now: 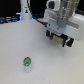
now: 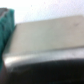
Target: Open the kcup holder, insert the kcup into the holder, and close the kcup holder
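The kcup (image 1: 27, 62), a tiny white pod with a green-and-blue top, stands alone on the white table (image 1: 15, 45) toward the exterior view's lower left. My gripper (image 1: 57, 38) hangs at the exterior view's upper right, far from the pod, with its two dark fingers spread apart and nothing between them. The kcup holder does not show plainly in the exterior view, where the arm covers that area. The wrist view is filled by a blurred, flat, grey boxy surface (image 2: 47, 42) with a dark edge under it. I cannot tell whether this is the holder. No fingers show there.
A tall white bottle-like object (image 1: 25, 10) stands at the back, toward the exterior view's left. A teal object (image 2: 6, 27) sits beside the grey surface in the wrist view. The robot's white body (image 1: 62, 17) fills the exterior view's upper right.
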Motion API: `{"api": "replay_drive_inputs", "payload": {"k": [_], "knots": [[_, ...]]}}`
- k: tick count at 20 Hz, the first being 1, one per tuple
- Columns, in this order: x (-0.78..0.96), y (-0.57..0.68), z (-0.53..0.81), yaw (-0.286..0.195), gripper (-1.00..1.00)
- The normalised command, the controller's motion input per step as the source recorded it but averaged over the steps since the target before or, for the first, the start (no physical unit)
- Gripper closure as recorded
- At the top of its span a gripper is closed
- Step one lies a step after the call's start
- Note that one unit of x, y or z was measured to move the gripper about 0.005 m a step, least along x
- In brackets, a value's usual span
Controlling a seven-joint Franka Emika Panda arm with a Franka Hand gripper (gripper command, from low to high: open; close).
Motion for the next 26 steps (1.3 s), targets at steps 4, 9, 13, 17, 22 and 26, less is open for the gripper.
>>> {"api": "replay_drive_inputs", "payload": {"k": [4,9,13,17,22,26], "knots": [[0.26,-0.52,0.30,-0.124,-1.00],[0.29,-0.70,0.22,-0.171,-1.00],[0.18,-0.71,0.09,-0.200,-1.00],[0.11,-0.69,0.02,-0.215,-1.00],[0.14,-0.73,0.03,-0.193,-1.00],[0.13,-0.71,0.01,-0.202,-1.00]]}}
